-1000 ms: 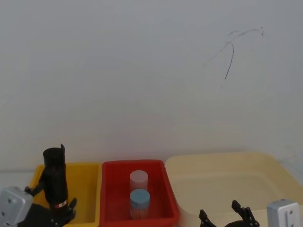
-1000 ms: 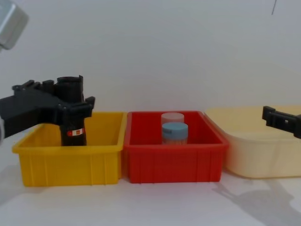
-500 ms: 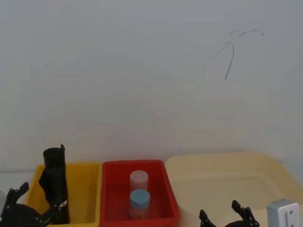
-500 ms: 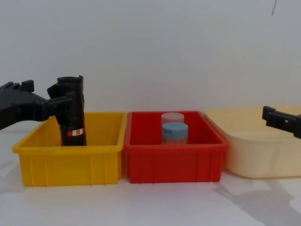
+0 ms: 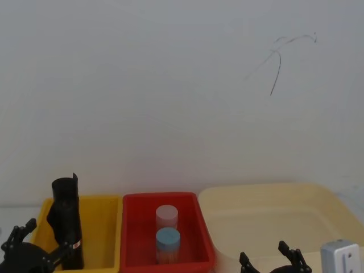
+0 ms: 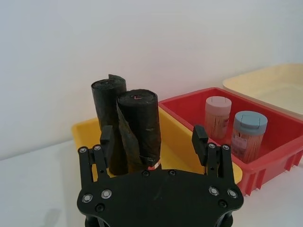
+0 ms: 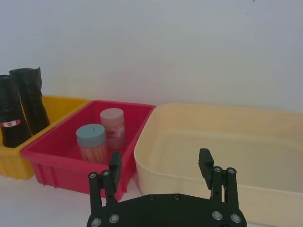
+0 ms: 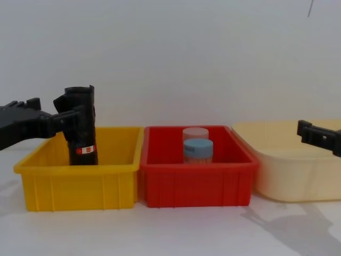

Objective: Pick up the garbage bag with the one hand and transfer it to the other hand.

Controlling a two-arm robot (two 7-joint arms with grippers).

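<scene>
Left end effector [image 6: 152,137], spread, has backed off the garbage bag [image 8: 82,141]; right end effector [image 7: 160,161] idles spread.

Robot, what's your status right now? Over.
Left gripper open, facing the garbage bag. Bag upright in yellow bin, ungripped. Right gripper open by cream tub. Plain roll crowds it.

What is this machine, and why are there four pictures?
This is a two-armed robot, seen through its own cameras: head, chest and one on each wrist. On the table stand a yellow bin, a red bin holding two jars, and a cream tub. Two black rolls of bags stand in the yellow bin: a plain roll and the labelled roll it should pick up. The left gripper is open close to that roll, holding nothing. The right gripper hangs open near the tub.
</scene>
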